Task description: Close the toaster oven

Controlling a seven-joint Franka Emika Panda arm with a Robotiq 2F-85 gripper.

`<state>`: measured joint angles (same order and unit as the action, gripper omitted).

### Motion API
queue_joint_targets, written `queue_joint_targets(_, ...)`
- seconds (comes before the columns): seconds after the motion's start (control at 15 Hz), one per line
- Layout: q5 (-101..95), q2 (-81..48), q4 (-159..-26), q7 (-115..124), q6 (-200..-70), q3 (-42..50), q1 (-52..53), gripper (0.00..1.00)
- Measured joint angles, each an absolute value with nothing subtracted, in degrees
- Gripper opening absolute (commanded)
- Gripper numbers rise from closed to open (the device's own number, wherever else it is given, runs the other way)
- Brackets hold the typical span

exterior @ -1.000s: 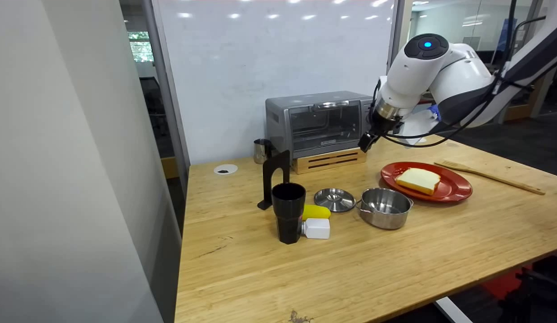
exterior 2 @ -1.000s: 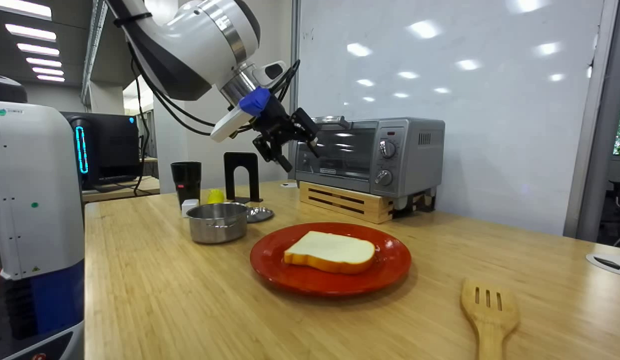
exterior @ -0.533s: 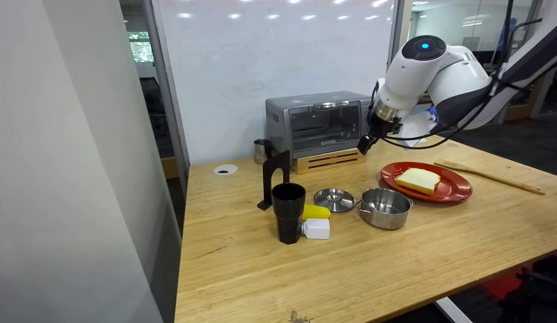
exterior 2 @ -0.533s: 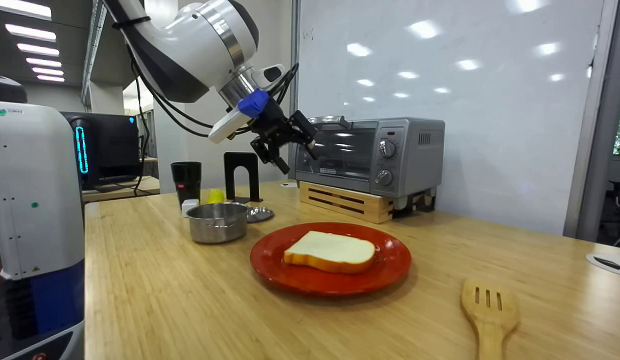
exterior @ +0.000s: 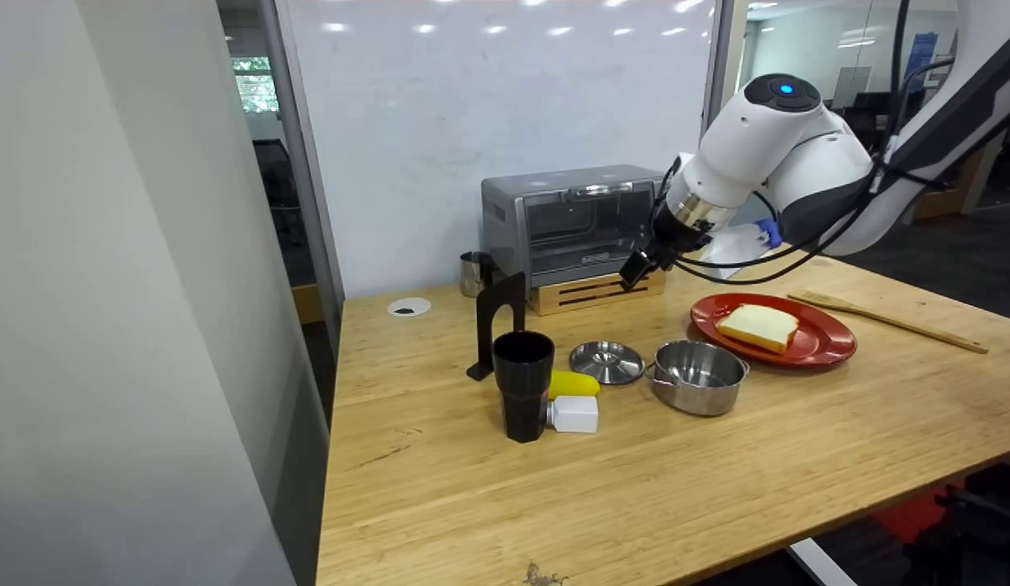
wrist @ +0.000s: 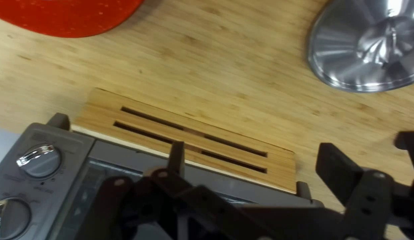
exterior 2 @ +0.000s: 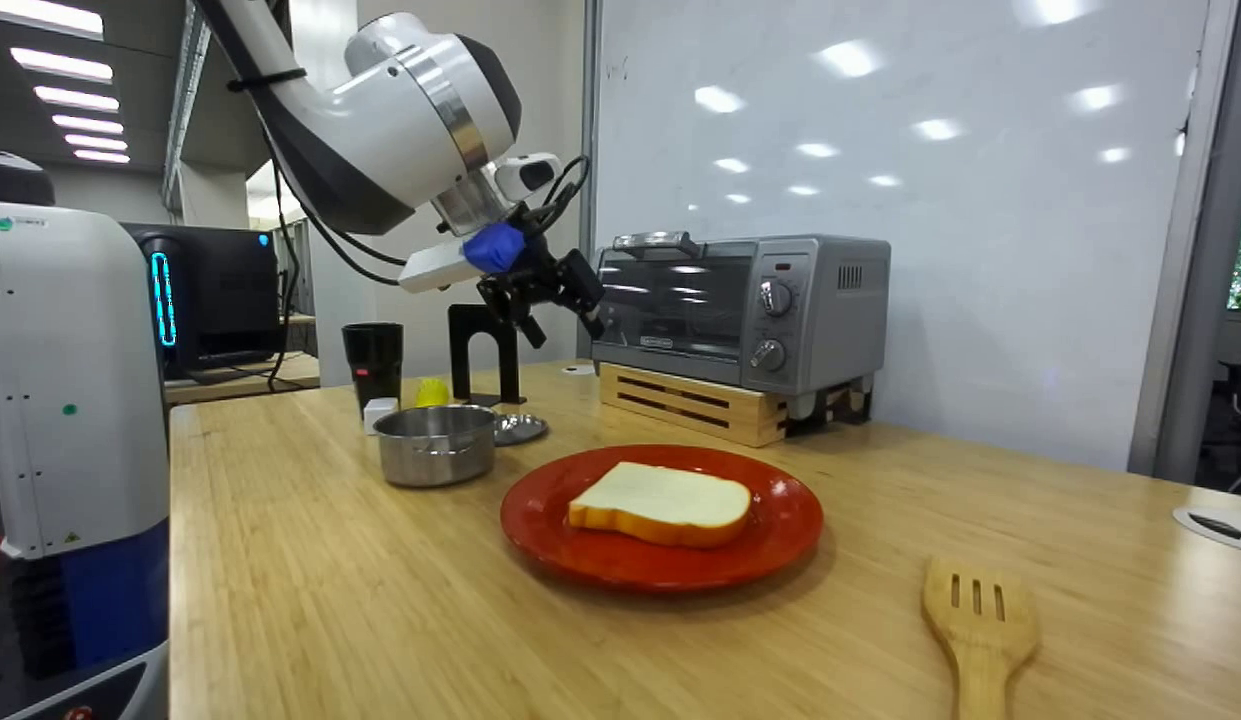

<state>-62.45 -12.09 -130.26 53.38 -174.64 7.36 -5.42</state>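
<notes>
Black gripper (exterior 2: 562, 331), spread and empty, has dipped frame-left in both exterior views; the toaster oven (exterior 2: 740, 312) looks already closed.

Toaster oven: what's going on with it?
A robot arm is at the toaster oven, which it's meant to close. Its jaws stand open in front of the oven and hold nothing; I can't tell whether they touch it. The door already looks shut. A bread slice lies on a red plate, not being handled.
</notes>
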Motion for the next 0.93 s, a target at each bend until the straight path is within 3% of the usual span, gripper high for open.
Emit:
queue_joint_targets(0.47, -47.2, -19.3, -132.3, 46.2, -186.0, -0.5, -9.5, 1.0)
queue_joint_targets(0.93, -42.7, -20.6, -132.2, 42.8, -180.9, -28.2, -31.9, 1.0)
